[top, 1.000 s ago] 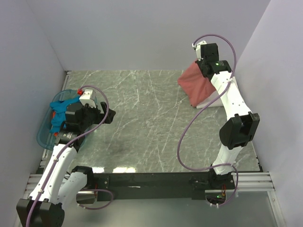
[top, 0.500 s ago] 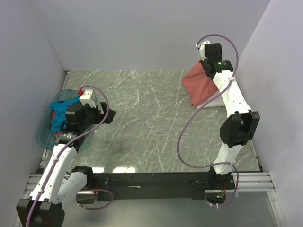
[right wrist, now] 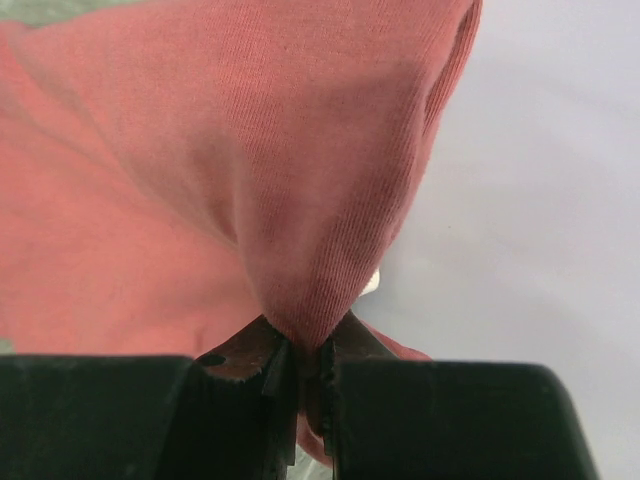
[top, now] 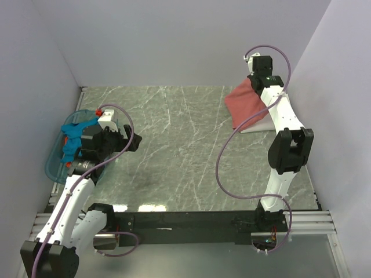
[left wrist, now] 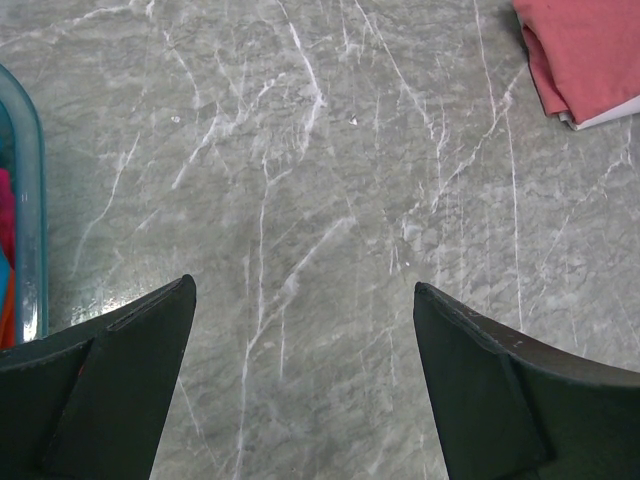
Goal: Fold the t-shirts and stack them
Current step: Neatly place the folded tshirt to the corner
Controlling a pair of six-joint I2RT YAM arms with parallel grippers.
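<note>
A dusty-red t-shirt (top: 244, 105) hangs folded at the far right of the table, lifted over a white t-shirt (top: 259, 127) that peeks out below it. My right gripper (right wrist: 308, 372) is shut on a pinch of the red t-shirt (right wrist: 300, 170); in the top view the right gripper (top: 257, 81) is at the cloth's upper far corner. The red t-shirt (left wrist: 585, 50) and a white edge beneath it show at the left wrist view's top right. My left gripper (left wrist: 305, 330) is open over bare table beside the basket, nothing between its fingers. Teal-blue and orange t-shirts (top: 72, 138) lie in the basket.
A translucent blue plastic basket (top: 55, 165) stands at the table's left edge; its rim (left wrist: 32, 200) shows in the left wrist view. White walls close in the back and both sides. The grey marble table (top: 179, 150) stretches between the arms.
My right gripper has carried the red t-shirt toward the far right, near the wall, and the hanging cloth now looks narrower. The left arm has not moved.
</note>
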